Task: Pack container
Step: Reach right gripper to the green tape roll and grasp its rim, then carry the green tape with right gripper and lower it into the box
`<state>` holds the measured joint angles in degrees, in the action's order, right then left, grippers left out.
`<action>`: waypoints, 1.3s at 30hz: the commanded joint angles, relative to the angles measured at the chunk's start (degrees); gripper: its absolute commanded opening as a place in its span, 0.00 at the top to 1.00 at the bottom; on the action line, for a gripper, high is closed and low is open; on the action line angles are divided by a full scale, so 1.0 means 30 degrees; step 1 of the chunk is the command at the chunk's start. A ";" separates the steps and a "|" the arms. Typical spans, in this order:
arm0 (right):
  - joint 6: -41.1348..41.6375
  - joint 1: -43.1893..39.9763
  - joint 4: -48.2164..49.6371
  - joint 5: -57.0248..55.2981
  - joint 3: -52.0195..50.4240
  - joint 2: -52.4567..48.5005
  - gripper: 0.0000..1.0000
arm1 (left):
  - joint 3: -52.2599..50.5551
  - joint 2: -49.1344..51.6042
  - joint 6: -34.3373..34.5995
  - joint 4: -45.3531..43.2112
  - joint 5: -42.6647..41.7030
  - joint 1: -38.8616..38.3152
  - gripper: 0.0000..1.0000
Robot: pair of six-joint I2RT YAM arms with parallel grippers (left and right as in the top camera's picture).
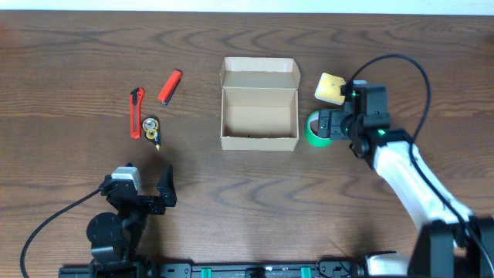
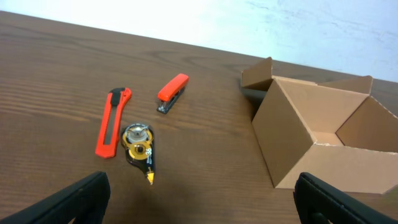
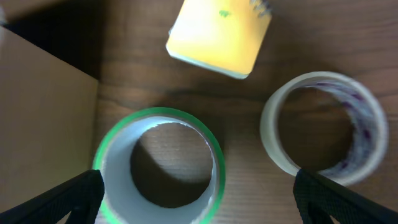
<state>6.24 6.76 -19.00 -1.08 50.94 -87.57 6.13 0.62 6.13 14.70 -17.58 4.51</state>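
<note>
Hovering right gripper (image 3: 200,198), jaws wide apart, over green tape roll (image 3: 115,165) beside container (image 1: 259,142). Container open, empty, mid-desk nearer far edge. Likely light, crushable cardboard: grip side walls. Left gripper (image 2: 202,198) parted too, near edge.

The table (image 1: 231,193) is one flat surface with a dark brown wood-grain finish. The grain runs left to right across the full width. In the overhead view the tabletop fills nearly the whole field. A black rail (image 1: 255,271) with small green fittings runs along the near edge. Beyond the far edge lies a narrow pale strip (image 1: 247,5). The left wrist view shows a wall (image 2: 261,25) rising behind the far edge of the table. It is white to pale blue with a faint mottled texture. Lighting is even and diffuse. Shadows on the wood are soft-edged and stay close to whatever casts them. The wood looks matte, with a slight sheen.
</note>
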 commanded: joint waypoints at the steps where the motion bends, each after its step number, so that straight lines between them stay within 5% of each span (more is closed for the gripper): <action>1: -0.0831 -0.0160 -0.0007 -0.0605 0.0954 -0.1639 0.01 | -0.0474 -0.0117 -0.0197 0.0066 0.0204 0.0109 0.05; 10: -0.0823 -0.0277 0.0189 -0.1071 0.1115 -0.3840 0.07 | -0.0474 -0.0117 -0.0204 0.0066 0.0204 0.0109 0.05; 19: -0.0437 -0.0240 0.0321 -0.1064 0.1195 -0.4080 0.85 | -0.0474 -0.0117 -0.0197 0.0066 0.0204 0.0109 0.04; 22: -0.0015 -0.0240 -0.0117 -0.0976 0.1610 -0.3745 0.98 | -0.0474 -0.0117 -0.0197 0.0066 0.0211 0.0109 0.05; 31: -0.0029 0.0692 -0.2907 0.0459 0.6288 -0.0379 0.99 | -0.0474 -0.0117 -0.0197 0.0066 0.0204 0.0109 0.05; 39: -0.0015 0.4116 -0.2040 0.0459 0.9428 0.0066 0.99 | -0.0474 -0.0117 -0.0197 0.0066 0.0204 0.0109 0.05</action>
<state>5.65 15.35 -25.43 -0.64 78.02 -85.84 6.13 0.62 6.13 14.72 -17.58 4.51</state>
